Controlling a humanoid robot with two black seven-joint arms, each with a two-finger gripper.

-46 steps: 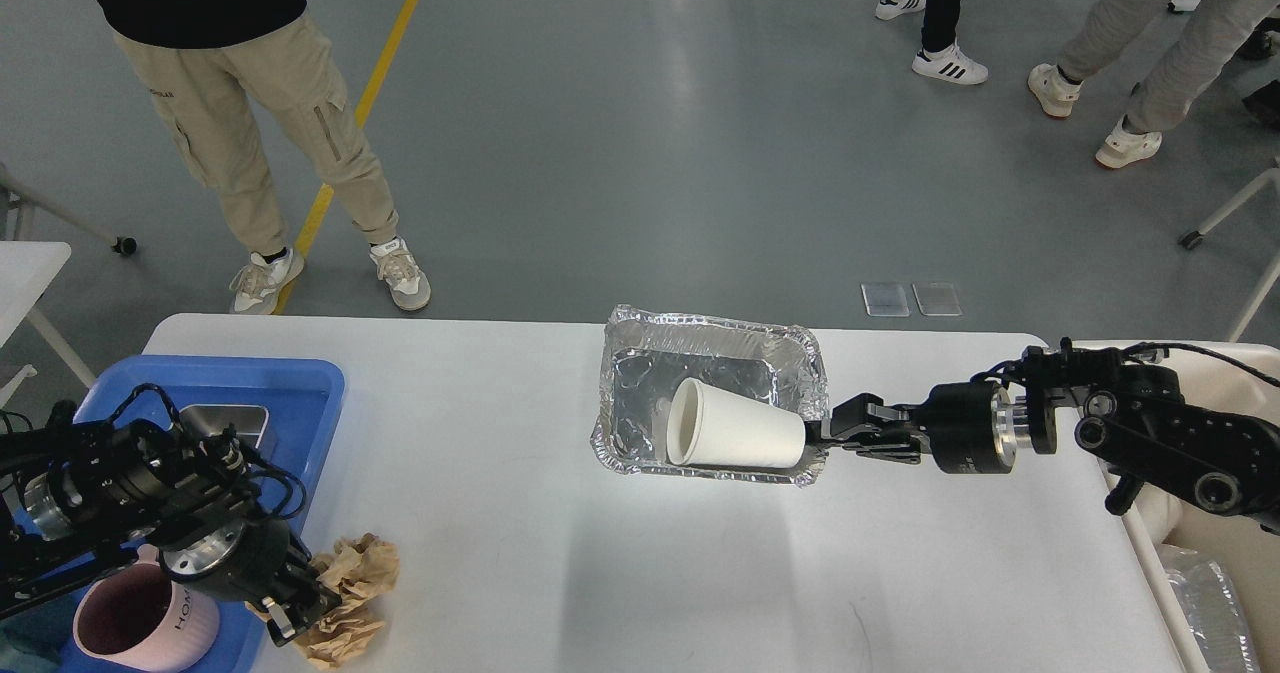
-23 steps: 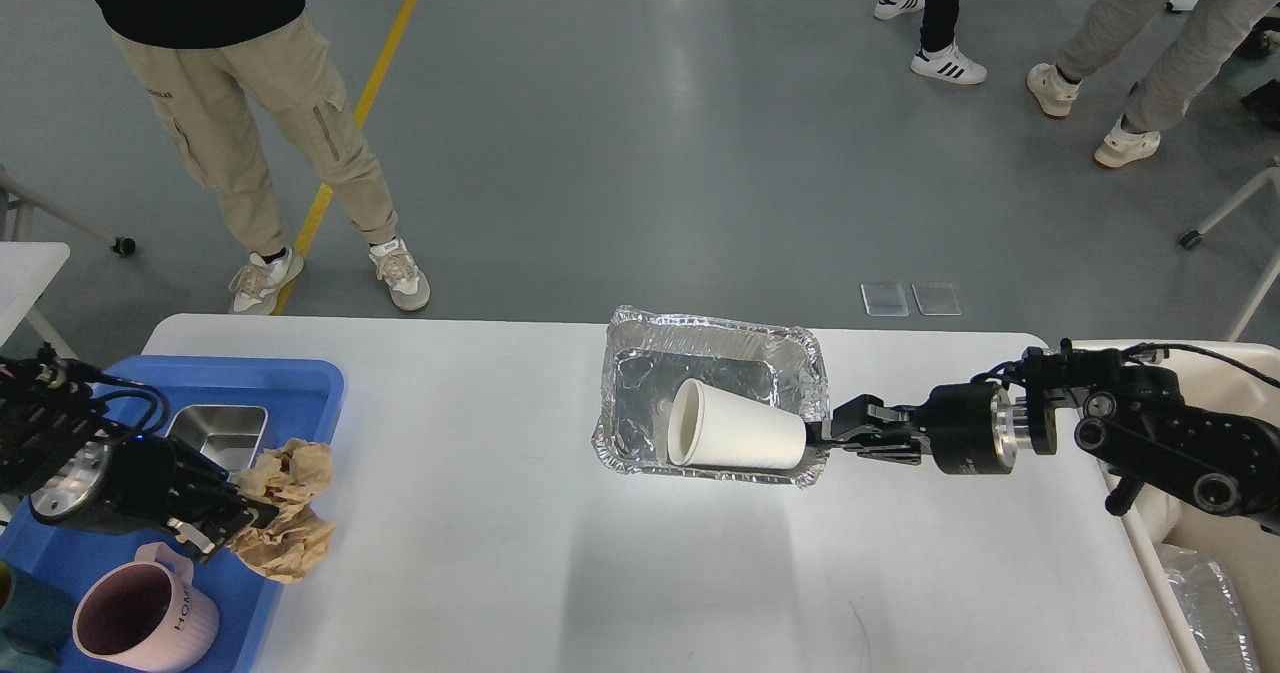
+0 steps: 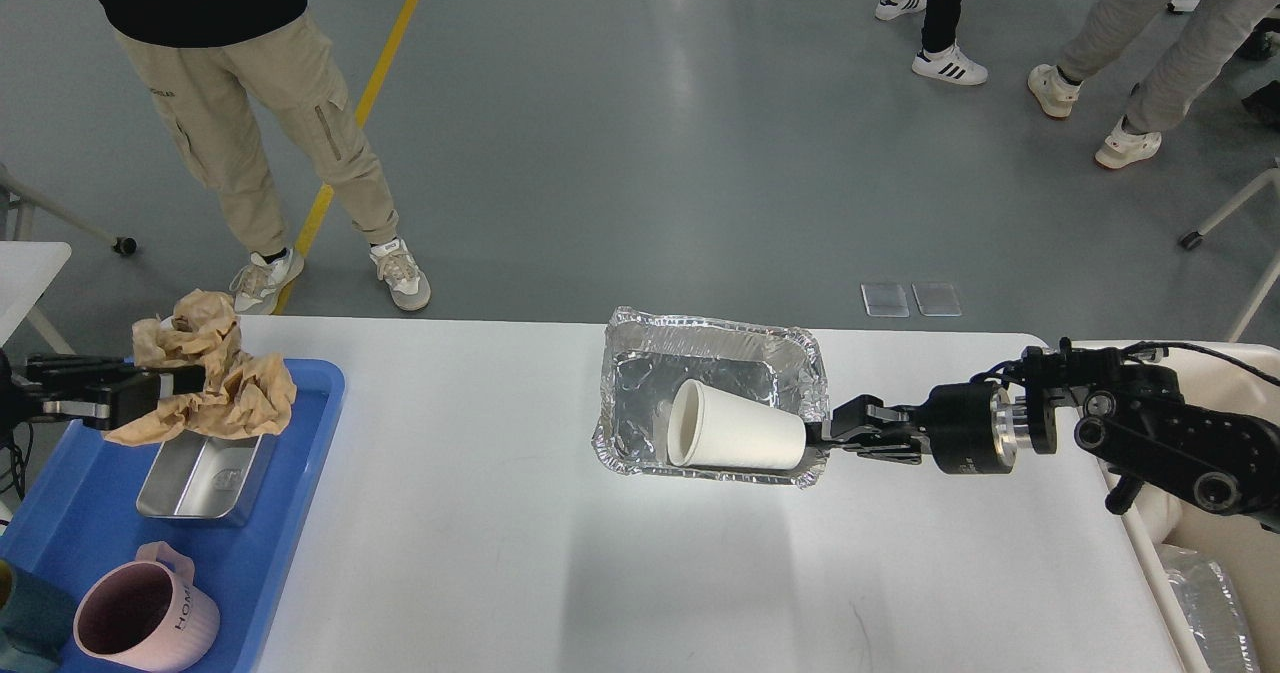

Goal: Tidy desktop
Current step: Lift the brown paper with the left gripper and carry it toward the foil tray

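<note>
The white desktop (image 3: 500, 533) fills the lower view. My left gripper (image 3: 150, 393) is shut on a crumpled brown paper ball (image 3: 220, 388) and holds it up over the far end of the blue tray (image 3: 315, 403). My right gripper (image 3: 822, 433) is shut on the right near rim of a foil tray (image 3: 700, 353) in the middle of the desktop. A white paper cup (image 3: 740, 438) lies on its side in the foil tray, mouth to the left.
In the blue tray are a steel box (image 3: 195, 478), a pink mug (image 3: 140, 623) and a teal thing (image 3: 25, 638). A beige bin (image 3: 1225, 553) stands off the right table edge. People stand on the floor beyond the far edge.
My left gripper has lifted the brown paper off the desktop's near left and carried it up and back over the blue tray. The right arm, foil tray and cup have not moved.
</note>
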